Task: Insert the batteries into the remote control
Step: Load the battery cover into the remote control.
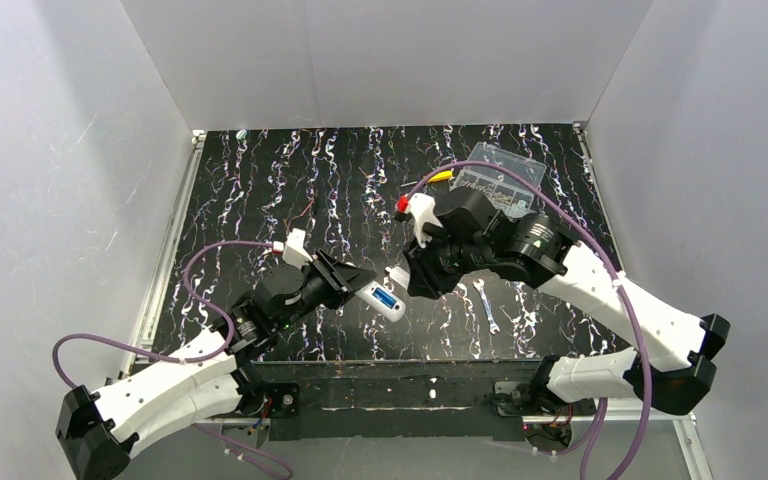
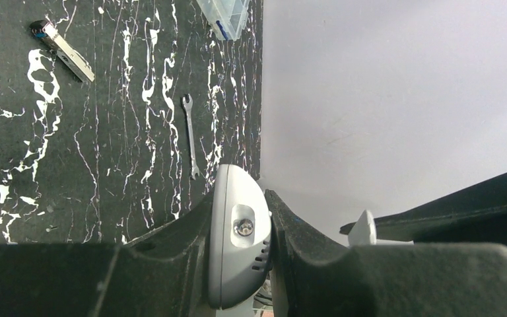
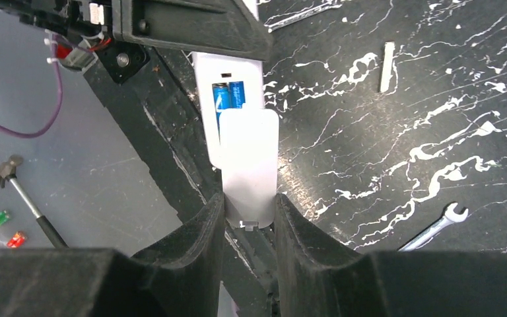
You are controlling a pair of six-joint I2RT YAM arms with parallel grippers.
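Already the batteries [image 3: 228,96] lie side by side in the open bay of the remote control [image 1: 375,294], which the left end effector [image 2: 237,211] clenches above the tabletop [image 1: 260,180]. The right end effector [image 3: 249,203] pinches the thin battery cover [image 3: 249,155], which looks like light, slick, bendable plastic, best held by its edges.

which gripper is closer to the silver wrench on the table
Right. The right gripper is just left of the wrench in the top view; the left gripper, gripping the remote control, is farther left.
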